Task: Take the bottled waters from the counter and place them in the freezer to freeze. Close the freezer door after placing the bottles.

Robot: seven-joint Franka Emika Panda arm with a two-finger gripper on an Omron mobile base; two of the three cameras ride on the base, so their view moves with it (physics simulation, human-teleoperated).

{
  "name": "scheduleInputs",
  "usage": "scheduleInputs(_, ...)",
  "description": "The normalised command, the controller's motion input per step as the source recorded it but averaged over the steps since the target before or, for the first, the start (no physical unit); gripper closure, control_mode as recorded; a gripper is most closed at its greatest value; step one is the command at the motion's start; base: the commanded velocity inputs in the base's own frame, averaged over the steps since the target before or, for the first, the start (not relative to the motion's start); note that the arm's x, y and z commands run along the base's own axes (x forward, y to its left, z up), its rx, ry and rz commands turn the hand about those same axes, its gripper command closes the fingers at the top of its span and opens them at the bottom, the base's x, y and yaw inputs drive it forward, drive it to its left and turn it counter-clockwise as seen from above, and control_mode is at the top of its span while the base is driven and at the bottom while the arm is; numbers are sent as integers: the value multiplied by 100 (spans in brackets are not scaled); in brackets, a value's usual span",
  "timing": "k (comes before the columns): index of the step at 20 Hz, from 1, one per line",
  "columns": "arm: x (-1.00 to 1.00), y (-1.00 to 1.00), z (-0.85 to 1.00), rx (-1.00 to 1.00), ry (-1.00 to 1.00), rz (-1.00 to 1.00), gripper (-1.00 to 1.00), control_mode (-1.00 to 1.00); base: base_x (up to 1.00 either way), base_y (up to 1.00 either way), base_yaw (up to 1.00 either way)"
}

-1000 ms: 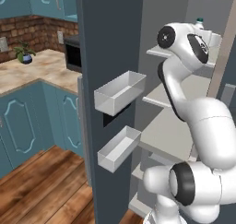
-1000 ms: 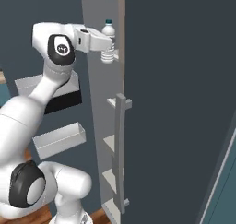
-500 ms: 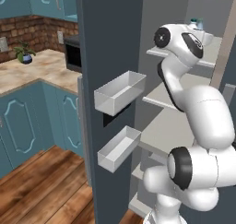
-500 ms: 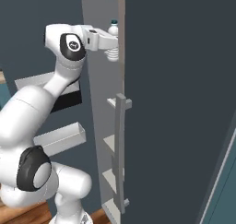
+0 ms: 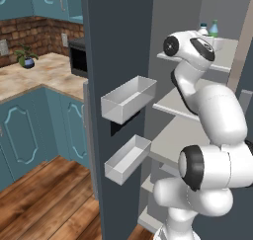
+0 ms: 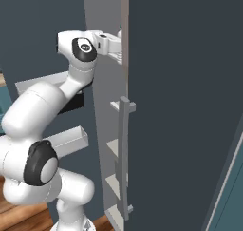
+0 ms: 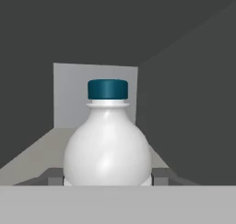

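Inside the freezer (image 5: pixel 197 110), on the top shelf (image 5: pixel 225 61), two bottles stand upright: one whitish bottle (image 7: pixel 107 144) with a dark teal cap and one pale green bottle (image 5: pixel 214 27) just to its right. The gripper (image 7: pixel 107 179) is closed around the whitish bottle's body, one finger on each side. The freezer door (image 5: pixel 116 86) stands open, carrying two pale bins (image 5: pixel 129 100).

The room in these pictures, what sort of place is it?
Most likely a home kitchen, rendered rather than real. A marble-patterned counter sits over teal cabinets against a brick wall, and a tall freezer stands open with bins on its door.
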Motion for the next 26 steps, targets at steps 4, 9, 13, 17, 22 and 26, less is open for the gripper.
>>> scheduleInputs(4,33,-3,-10,-2,0,0,100,-100,0,0,0)
scheduleInputs(9,38,-23,-1,0,0,0,100,-100,0,0,0)
scheduleInputs(13,45,-20,0,0,0,0,100,-100,0,0,0)
scheduleInputs(17,25,0,-13,0,0,0,100,-100,0,0,0)
scheduleInputs(22,10,-11,-25,1,0,0,100,-100,0,0,0)
scheduleInputs(26,12,-9,-11,0,0,0,100,-100,0,0,0)
